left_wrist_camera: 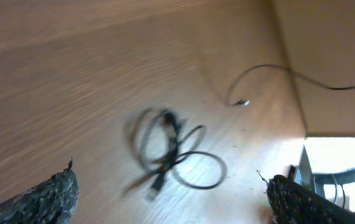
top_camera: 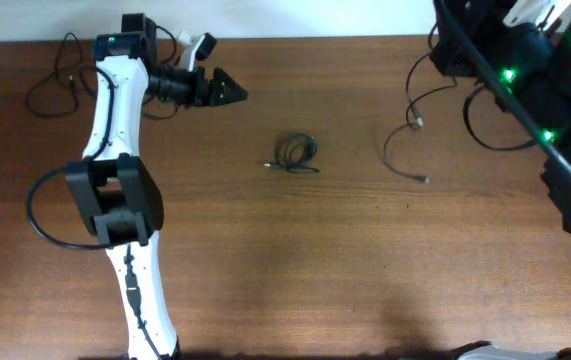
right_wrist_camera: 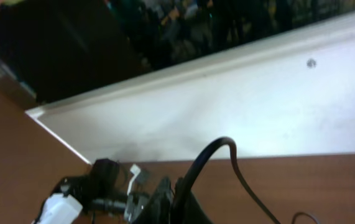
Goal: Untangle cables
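Cables [top_camera: 295,155]: one knotted bundle [left_wrist_camera: 171,149], at least two loose cords [top_camera: 386,150]; left gripper [top_camera: 229,91] wide open, right gripper closed.

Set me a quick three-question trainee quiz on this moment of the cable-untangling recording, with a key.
1. Is the left tool open or shut?
2. True or false: the bunched cable lies on the table, not held by the left tool.
3. Multiple choice: in the overhead view, one loose cable is (a) on the right arm's side of the bunch, apart from it; (b) knotted into the bunch; (c) pinched in the left tool.
Key: 1 open; 2 true; 3 a.
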Tool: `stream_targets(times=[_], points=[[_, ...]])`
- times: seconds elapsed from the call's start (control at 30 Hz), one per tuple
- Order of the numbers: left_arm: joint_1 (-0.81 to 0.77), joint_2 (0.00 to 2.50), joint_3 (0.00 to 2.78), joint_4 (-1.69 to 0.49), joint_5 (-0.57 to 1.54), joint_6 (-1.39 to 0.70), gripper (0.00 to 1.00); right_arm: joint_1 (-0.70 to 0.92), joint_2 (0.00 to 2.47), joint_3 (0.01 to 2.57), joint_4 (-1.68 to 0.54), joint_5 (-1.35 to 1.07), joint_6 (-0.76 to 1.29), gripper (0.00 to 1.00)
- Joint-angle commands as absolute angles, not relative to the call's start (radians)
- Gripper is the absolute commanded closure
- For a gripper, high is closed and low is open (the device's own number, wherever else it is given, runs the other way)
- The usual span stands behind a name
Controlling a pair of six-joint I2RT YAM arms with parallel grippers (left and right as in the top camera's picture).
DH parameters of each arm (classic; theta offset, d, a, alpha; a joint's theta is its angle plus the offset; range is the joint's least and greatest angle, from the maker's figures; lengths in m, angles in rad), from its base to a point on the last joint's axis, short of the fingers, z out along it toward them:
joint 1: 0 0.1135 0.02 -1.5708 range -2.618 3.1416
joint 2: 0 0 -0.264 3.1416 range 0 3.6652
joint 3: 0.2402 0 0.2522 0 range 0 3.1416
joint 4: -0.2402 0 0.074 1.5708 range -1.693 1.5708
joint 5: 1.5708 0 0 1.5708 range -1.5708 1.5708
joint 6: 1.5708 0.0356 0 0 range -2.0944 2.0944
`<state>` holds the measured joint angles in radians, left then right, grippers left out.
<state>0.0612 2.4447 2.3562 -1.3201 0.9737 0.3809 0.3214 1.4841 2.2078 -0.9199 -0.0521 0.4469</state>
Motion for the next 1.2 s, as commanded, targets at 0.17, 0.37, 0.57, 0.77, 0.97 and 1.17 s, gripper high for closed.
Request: stream_targets(times=[0.17,0.37,0.57,0.77,0.97,1.17], points=[[-0.165,2.289,2.362,-1.317,1.113,0.468,0.05,0.321,1.563,2.213,-0.945,0.092,1.031,0.96],[-0.249,2.289,2.362,-1.277,1.104,0.461,0.01,0.321,1.66,2.213,-1.013,0.13,1.052,0.94],[-0.255,2.289,2.362,-1.271,1.39,0.487,0.01,0.32,1.729,2.212,-1.089,0.192,1.235,0.95],[-0.328,2.289,2.362,-1.149,1.478,0.495,0.01,0.321,1.781,2.212,-1.081,0.141,1.428,0.95],[-0.378,2.289,2.362,-1.004,1.477,0.477,0.13,0.321,1.781,2.212,-1.071,-0.002,1.449,0.96],[-0.379,2.289,2.362,-0.693,1.338,0.032,0.33,0.321,1.781,2.212,-1.085,-0.056,1.449,0.96]])
